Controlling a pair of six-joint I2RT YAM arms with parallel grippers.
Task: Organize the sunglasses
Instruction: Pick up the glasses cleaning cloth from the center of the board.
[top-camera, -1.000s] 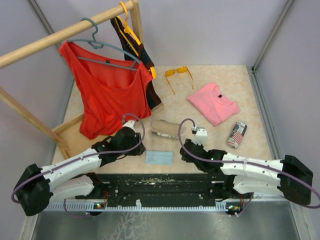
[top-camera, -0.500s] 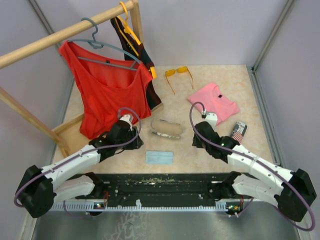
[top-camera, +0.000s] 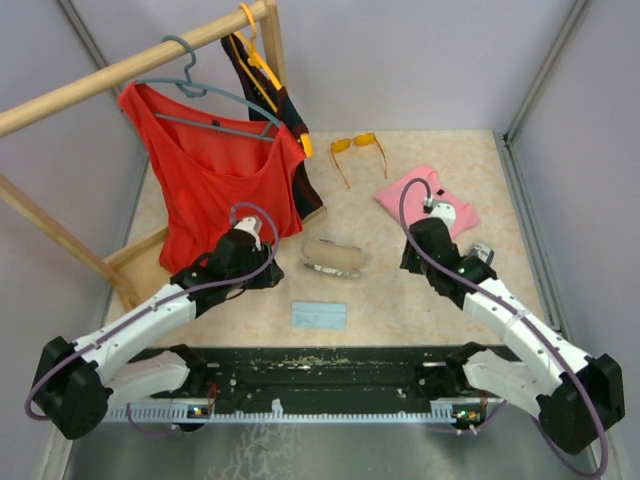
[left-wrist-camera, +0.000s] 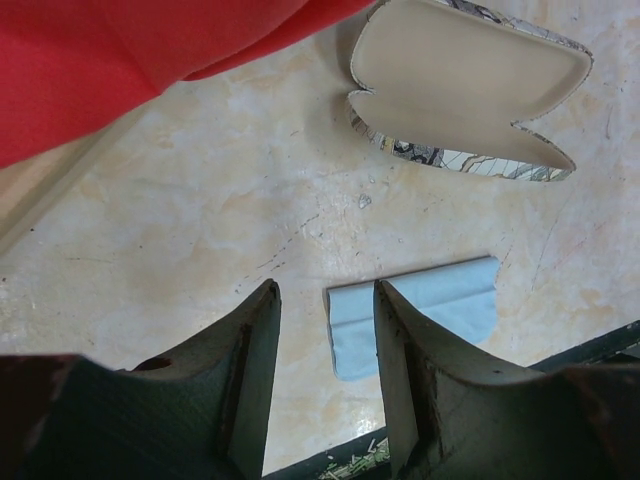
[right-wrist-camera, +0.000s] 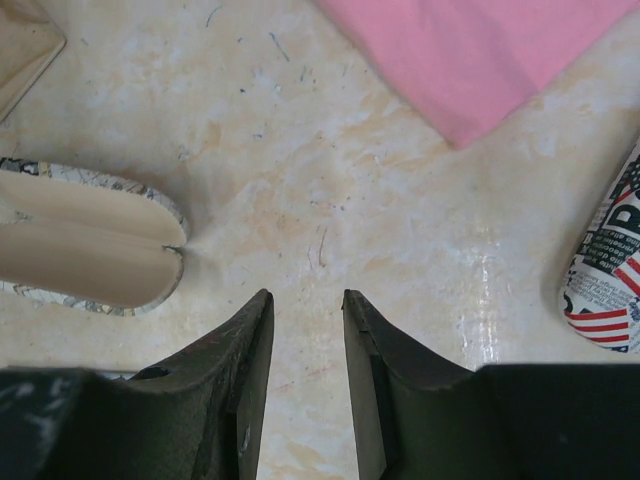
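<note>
The sunglasses with orange-yellow lenses (top-camera: 358, 150) lie open at the far middle of the table, away from both grippers. The greyish-lilac pair is not in view. An open patterned glasses case (top-camera: 333, 257), beige inside, lies between the arms and also shows in the left wrist view (left-wrist-camera: 462, 95) and the right wrist view (right-wrist-camera: 85, 240). My left gripper (top-camera: 272, 275) is open and empty (left-wrist-camera: 324, 290) above the table, left of the case. My right gripper (top-camera: 412, 262) is open and empty (right-wrist-camera: 308, 300) over bare table, right of the case.
A light-blue cloth (top-camera: 319, 314) (left-wrist-camera: 420, 310) lies near the front edge. A pink shirt (top-camera: 428, 205) lies behind the right gripper, and a flag-patterned case (top-camera: 478, 262) (right-wrist-camera: 610, 270) lies beside the right arm. A wooden rack (top-camera: 120, 70) with a red top (top-camera: 215, 190) stands at the left.
Both grippers have moved away from the front edge. The right one swung right and farther back toward the pink shirt, the left one toward the red top. Both stayed open.
</note>
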